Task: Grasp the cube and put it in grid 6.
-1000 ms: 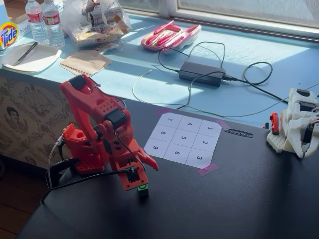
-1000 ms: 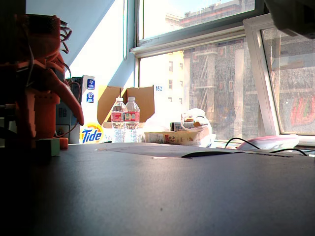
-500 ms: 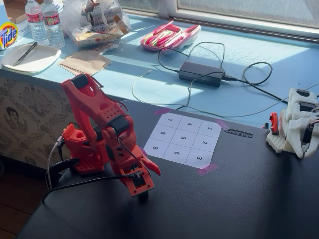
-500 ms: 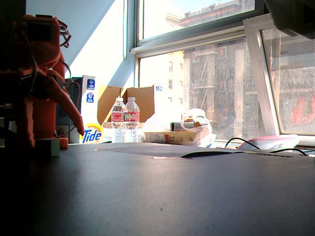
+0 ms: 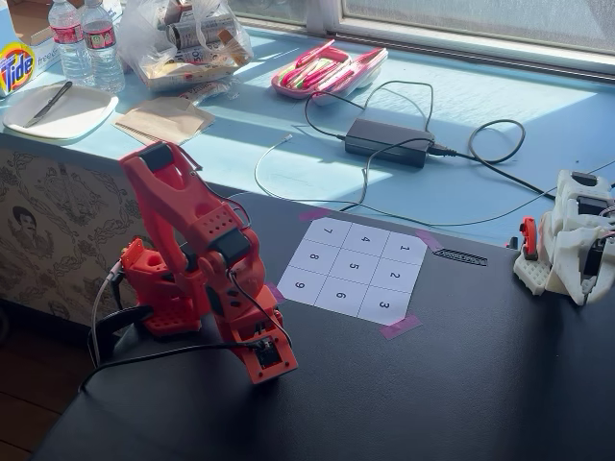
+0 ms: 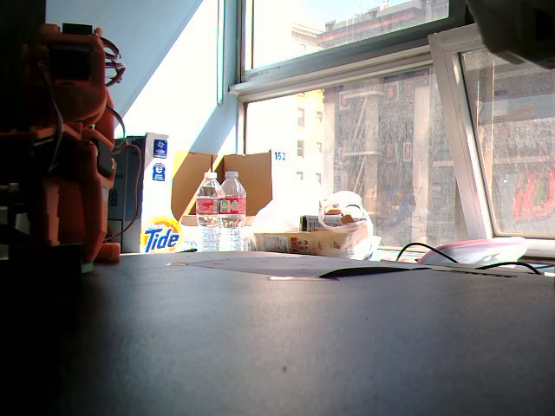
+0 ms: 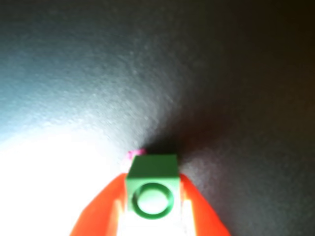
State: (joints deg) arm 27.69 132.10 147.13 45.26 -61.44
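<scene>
cube [image 7: 152, 184] x1, in gripper [image 7: 151, 206] | grid 6 [image 5: 343, 296] x1

Cube [image 7: 151, 184] between the tool [image 7: 150, 206] fingers (grid 6 [image 5: 342, 296] well right)

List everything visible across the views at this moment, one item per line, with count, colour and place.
cube: one, green, between the hand's fingers in the wrist view
numbered grid: one, white, nine squares taped on the black table
grid 6: one white square, bottom row middle in a fixed view
water bottles: two, clear with red labels, on the blue sill
Tide box: one, orange logo, sill's far left
paper plate: one, white, on the sill
pink case: one, open, on the sill
power adapter: one, black with cables, on the sill
white device: one, table's right edge
arm: one, red, at the table's left
hand: one, red, shut on the cube
</scene>
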